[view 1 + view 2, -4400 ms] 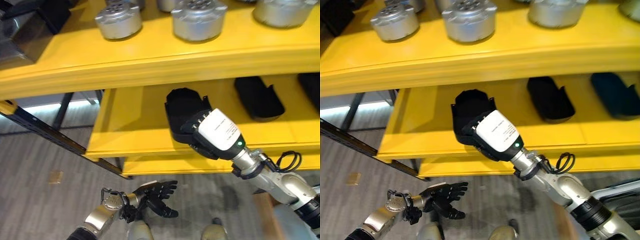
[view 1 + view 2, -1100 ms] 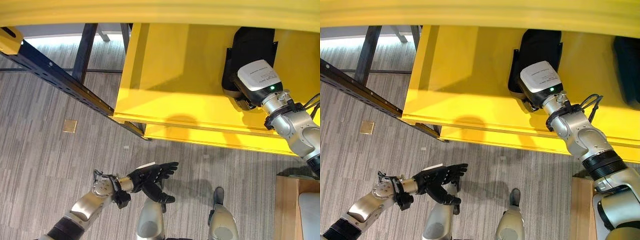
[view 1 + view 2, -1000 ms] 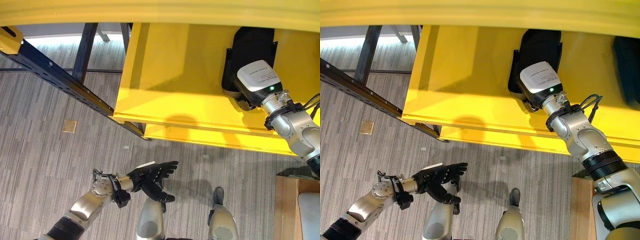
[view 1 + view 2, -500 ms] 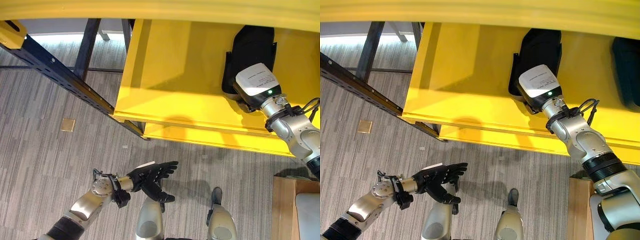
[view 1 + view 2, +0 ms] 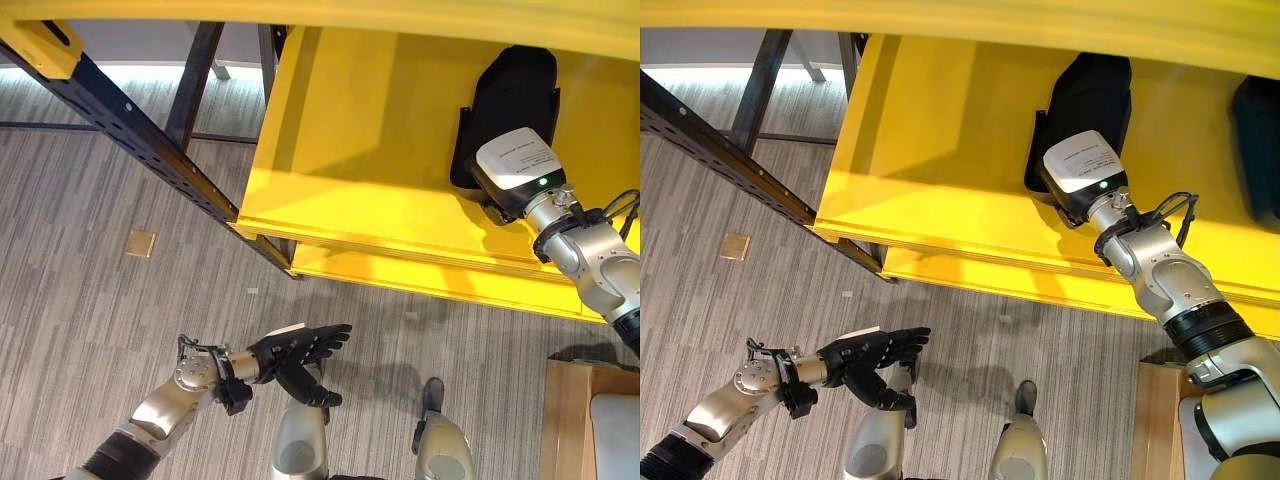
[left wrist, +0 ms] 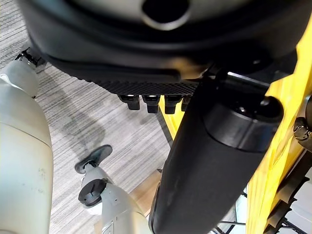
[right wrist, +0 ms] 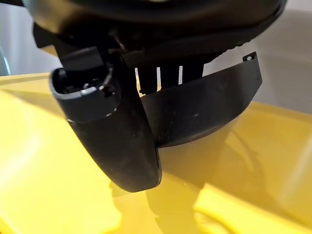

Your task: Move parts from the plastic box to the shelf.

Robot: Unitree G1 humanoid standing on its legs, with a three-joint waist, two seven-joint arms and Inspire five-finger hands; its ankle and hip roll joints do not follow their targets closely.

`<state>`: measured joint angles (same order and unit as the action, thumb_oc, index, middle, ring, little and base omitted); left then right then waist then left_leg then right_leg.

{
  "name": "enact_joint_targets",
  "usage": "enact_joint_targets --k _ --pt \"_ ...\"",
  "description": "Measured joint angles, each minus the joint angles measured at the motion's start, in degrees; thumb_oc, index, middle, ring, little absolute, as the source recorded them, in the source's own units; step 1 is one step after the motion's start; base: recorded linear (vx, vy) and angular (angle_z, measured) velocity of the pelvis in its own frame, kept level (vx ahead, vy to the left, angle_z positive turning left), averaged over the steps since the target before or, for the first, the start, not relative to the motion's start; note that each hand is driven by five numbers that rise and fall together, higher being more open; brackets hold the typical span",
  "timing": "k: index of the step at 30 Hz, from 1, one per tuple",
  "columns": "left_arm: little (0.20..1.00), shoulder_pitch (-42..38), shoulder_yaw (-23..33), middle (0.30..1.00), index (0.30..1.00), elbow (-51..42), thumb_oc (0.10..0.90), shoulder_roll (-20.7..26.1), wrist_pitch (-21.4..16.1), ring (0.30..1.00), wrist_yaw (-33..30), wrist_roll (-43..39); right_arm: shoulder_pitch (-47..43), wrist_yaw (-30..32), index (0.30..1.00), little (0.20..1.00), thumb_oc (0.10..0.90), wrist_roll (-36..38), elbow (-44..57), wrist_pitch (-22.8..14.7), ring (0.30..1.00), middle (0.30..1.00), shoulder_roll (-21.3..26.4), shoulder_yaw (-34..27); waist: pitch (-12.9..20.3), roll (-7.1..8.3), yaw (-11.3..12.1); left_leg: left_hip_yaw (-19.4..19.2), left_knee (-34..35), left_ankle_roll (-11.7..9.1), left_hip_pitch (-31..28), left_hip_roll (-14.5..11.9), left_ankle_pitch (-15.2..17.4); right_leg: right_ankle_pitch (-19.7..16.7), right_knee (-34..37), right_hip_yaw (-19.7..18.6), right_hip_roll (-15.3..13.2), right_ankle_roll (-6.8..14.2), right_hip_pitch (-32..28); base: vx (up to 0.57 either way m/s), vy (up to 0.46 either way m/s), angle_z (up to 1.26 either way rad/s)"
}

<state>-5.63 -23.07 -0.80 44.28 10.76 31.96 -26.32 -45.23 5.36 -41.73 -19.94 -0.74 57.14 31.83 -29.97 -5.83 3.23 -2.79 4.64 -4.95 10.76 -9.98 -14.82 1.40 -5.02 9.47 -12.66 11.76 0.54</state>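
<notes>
On the yellow shelf (image 5: pixel 380 150), right hand (image 5: pixel 497 195) letting go of black part (image 5: pixel 515 95), fingers half hidden, left hand (image 5: pixel 290 350) open, empty.

Bright, even light; perhaps overhead

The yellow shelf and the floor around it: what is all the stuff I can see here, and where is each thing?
yellow shelf: one, yellow, across the upper part of the head views.
black part: one, black, lying on the shelf at the right hand's end.
second dark part: one, dark, on the same shelf at the far right edge, cut off by the view.
dark metal rack beam: one, dark with a row of holes, slanting down to the shelf's corner.
small tan square: one, tan, flat on the grey striped floor to the left.
wooden surface: one, light brown, lower right corner.
right hand: one, white-backed, on the shelf at the black part; fingers hidden.
left hand: one, dark, low over the floor, fingers straight, holding nothing.
</notes>
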Motion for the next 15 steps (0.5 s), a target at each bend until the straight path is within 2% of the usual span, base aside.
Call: enact_joint_targets --k 15 --pt "1.000 -0.3 0.6 1.000 1.000 -0.4 0.900 -0.1 0.5 1.000 0.0 0.2 -2.3 -6.2 1.000 1.000 0.900 -1.0 -1.3 5.1 1.000 1.000 -2.4 0.6 0.4 0.93 0.7 0.0 0.0 0.3 -0.4 0.0 -0.2 0.0 -0.5 0.0 0.0 0.0 -0.1 0.00 0.000 0.00"
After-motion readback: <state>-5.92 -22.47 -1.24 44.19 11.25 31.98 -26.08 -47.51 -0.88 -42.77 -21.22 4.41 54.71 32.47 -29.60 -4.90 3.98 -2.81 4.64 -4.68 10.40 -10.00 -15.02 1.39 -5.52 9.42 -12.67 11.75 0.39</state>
